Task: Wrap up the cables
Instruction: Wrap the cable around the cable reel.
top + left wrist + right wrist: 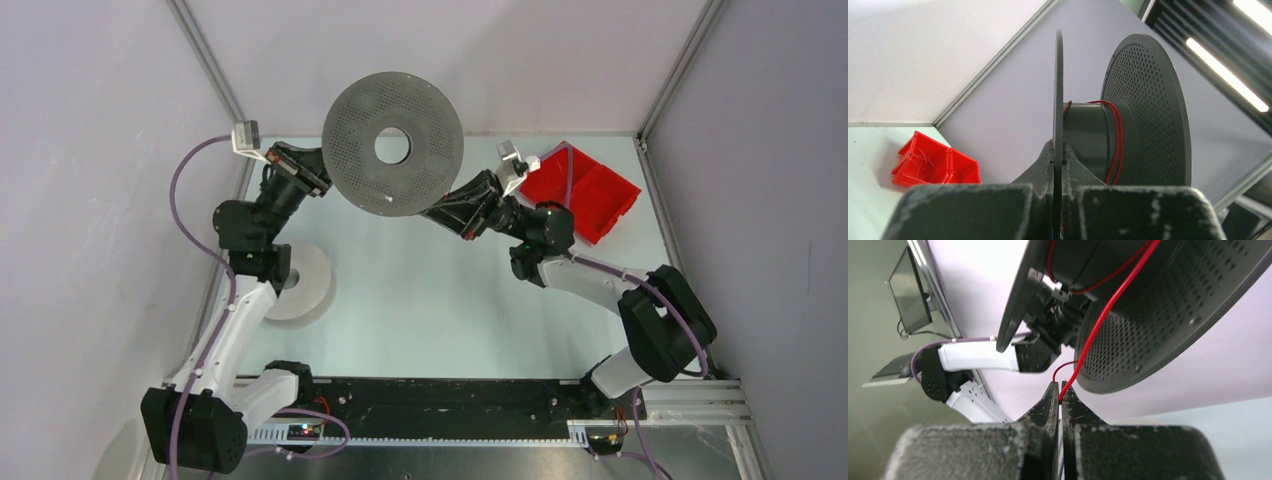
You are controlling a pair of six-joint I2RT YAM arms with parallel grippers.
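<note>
A dark grey perforated spool hangs in the air at the back middle. My left gripper is shut on the edge of its near flange, one finger on each face, seen at the left gripper. A thin red cable runs in a couple of turns round the hub. From the hub the red cable stretches taut down to my right gripper, which is shut on its end just below the spool. A white spool lies flat on the table, partly hidden by the left arm.
A red bin stands at the back right of the table, also in the left wrist view as the red bin. Pale enclosure walls with metal posts close in the back and sides.
</note>
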